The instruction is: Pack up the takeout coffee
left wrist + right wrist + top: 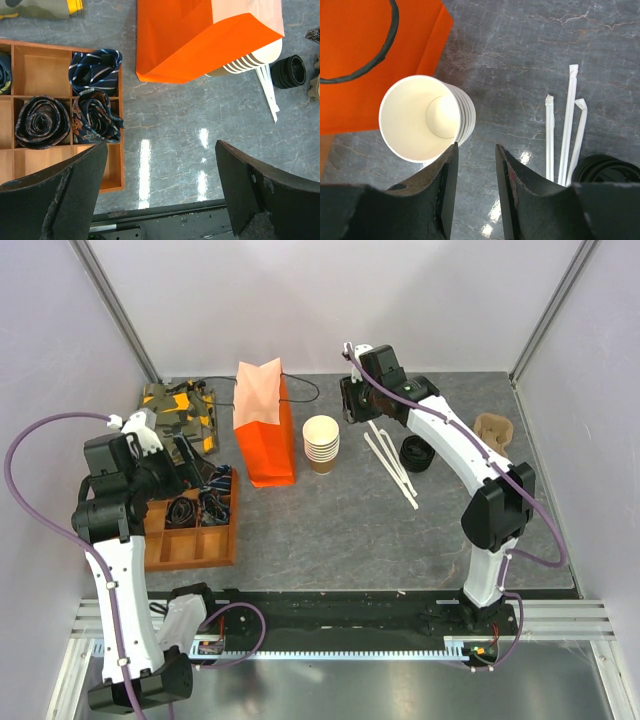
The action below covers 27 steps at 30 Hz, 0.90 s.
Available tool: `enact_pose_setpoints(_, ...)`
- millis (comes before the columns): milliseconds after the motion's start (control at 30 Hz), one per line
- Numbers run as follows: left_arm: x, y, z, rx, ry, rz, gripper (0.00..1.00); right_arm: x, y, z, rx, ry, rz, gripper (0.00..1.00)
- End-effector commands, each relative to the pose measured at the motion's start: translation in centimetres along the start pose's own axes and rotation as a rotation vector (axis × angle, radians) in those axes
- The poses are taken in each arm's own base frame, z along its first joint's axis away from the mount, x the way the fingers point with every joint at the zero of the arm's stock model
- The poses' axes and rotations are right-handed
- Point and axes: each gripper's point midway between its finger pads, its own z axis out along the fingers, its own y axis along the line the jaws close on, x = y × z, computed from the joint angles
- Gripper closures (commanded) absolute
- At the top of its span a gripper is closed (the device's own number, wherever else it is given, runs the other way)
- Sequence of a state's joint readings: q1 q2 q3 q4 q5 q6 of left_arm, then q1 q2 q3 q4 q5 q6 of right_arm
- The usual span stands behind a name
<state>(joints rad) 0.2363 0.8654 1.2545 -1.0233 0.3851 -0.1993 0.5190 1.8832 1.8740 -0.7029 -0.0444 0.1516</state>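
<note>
left pincer (161, 150) spread wide near the left edge of the bench (175, 125), by the wooden tray (121, 125), right pincer (476, 147) narrowly parted, empty, just beside stacked cups (420, 117)

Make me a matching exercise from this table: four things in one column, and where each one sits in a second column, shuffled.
Things:
1. orange bag
2. stack of cups
3. wrapped straws
4. wooden tray

Places:
A. between the cups and the black lids
B. holding rolled ties
C. standing between the tray and the cups
D. between the bag and the straws

Pairs: 1-C, 2-D, 3-A, 4-B
</note>
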Motion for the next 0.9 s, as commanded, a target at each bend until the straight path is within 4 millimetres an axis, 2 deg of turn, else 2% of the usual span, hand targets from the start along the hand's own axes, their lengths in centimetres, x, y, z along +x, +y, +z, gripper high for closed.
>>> enact_pose_setpoints(0, -0.3, 0.5, 0.4, -0.025, -0.008, -0.048, 0.05, -1.8, 0.8, 0.1, -0.023, -0.043, 0.064, 0.56)
enact_pose_setpoints(300, 0.4, 1.3, 0.6, -0.063, -0.012, -0.061, 0.07, -1.0, 1.4, 2.0, -0.046, -0.002, 0.094, 0.56)
enact_pose_setpoints(733, 1.2, 2.1, 1.3, -0.081, -0.011, -0.072, 0.09, 0.7, 1.7, 3.5, -0.071, 0.051, 0.127, 0.58)
enact_pose_setpoints(867, 1.5, 2.4, 1.5, -0.09, -0.007, -0.074, 0.09, 0.9, 1.9, 3.8, -0.08, 0.061, 0.134, 0.62)
